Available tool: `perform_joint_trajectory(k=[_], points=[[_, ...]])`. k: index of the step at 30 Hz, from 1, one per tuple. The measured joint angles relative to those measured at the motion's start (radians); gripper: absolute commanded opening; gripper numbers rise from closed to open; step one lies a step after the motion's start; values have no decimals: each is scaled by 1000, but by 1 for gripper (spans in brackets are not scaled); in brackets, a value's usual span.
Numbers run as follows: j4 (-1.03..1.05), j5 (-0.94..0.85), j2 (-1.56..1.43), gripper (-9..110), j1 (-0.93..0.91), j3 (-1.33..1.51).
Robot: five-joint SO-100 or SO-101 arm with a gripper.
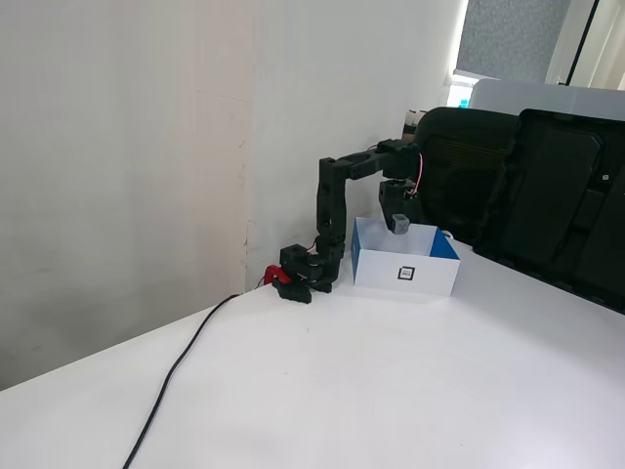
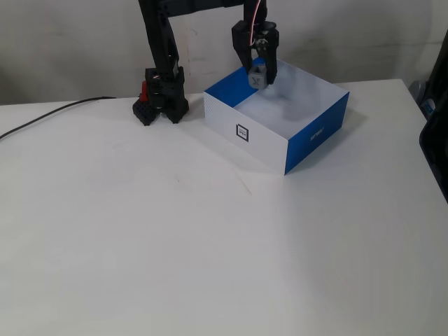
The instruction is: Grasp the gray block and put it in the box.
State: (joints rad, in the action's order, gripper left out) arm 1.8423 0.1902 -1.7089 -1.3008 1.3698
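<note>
Block (image 2: 258,74), pinched in the closed gripper (image 2: 260,75), hangs directly above the box's (image 2: 318,130) far-left inside corner, so release only needs a straight drop.

A white table (image 2: 210,245) carries the box (image 2: 280,143) directly beneath the jaws, the arm's black base (image 2: 159,105) just beside it, and a black cable (image 2: 42,119) trailing away.
</note>
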Motion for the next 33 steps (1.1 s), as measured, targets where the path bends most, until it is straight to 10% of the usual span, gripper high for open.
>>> perform_joint_trajectory(k=[19, 33], points=[[0, -54, -11, 36, -18, 61], [-5, -71, -11, 0, 46, 61]])
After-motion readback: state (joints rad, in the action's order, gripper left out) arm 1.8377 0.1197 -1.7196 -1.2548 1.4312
